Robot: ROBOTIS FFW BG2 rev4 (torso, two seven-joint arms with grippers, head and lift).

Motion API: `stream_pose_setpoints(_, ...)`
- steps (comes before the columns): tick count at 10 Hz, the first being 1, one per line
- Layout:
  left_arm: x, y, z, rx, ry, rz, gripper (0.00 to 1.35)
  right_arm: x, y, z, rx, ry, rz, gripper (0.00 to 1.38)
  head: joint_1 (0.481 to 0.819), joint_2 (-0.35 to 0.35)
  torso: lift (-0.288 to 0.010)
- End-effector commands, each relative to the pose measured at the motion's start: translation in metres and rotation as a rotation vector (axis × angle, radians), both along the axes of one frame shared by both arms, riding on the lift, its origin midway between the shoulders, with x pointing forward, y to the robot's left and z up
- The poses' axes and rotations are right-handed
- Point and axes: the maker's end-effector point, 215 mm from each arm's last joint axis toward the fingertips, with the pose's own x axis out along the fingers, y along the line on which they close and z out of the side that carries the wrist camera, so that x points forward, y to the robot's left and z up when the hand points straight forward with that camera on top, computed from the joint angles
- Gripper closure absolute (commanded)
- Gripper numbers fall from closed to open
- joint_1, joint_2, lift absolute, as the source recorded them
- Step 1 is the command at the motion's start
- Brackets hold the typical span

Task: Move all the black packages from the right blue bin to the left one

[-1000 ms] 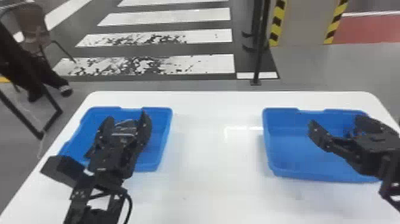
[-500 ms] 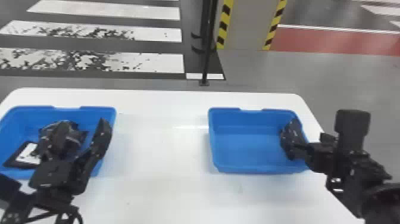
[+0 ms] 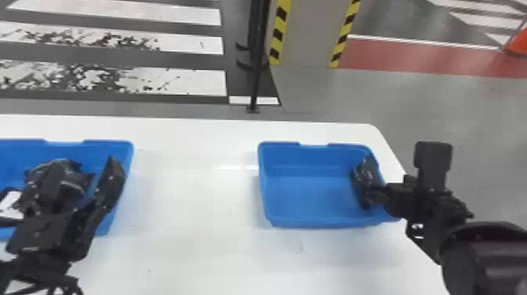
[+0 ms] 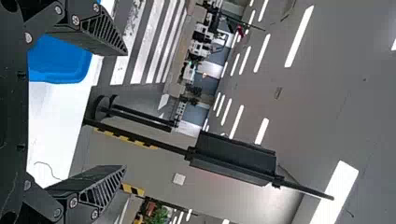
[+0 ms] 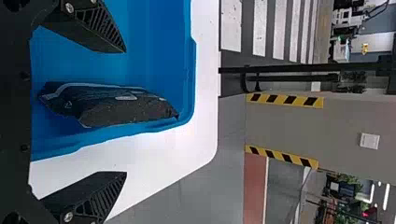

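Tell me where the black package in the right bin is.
In the right wrist view, the package lies along the lower wall of the bin, ahead of the open right hand.

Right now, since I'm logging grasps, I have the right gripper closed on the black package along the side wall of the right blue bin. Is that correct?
Not quite: the right gripper is open. The right wrist view shows its fingers wide apart, with a gap between each and the black package, which does lie along the side wall of the right blue bin.
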Motion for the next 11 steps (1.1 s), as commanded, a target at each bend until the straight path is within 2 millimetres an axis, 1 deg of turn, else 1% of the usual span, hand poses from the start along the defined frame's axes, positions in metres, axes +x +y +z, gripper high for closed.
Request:
stream_pose_setpoints(1, 0.0, 0.004, 0.002, 0.0, -0.007, 0.007, 0.22, 0.004, 0.0, -0.006, 0.01, 0.003, 0.002, 0.11, 0.695, -0.179, -0.169)
stream_pose_setpoints(4, -0.001, 0.007, 0.01, -0.007, -0.033, 0.015, 0.22, 0.017, 0.009, -0.012, 0.034, 0.005, 0.031, 0.11, 0.695, -0.167, -0.169)
stream_pose_setpoints(5, -0.001, 0.007, 0.009, -0.008, -0.03, 0.015, 0.22, 0.019, 0.014, -0.014, 0.032, 0.008, 0.04, 0.11, 0.695, -0.163, -0.169)
stream_pose_setpoints(9, -0.002, 0.008, 0.011, -0.019, -0.039, 0.019, 0.22, 0.025, 0.02, -0.026, 0.049, 0.032, 0.05, 0.11, 0.695, -0.147, -0.169)
stream_pose_setpoints(11, -0.003, 0.011, 0.01, -0.029, -0.042, 0.025, 0.22, 0.027, 0.026, -0.03, 0.055, 0.039, 0.066, 0.13, 0.695, -0.142, -0.169)
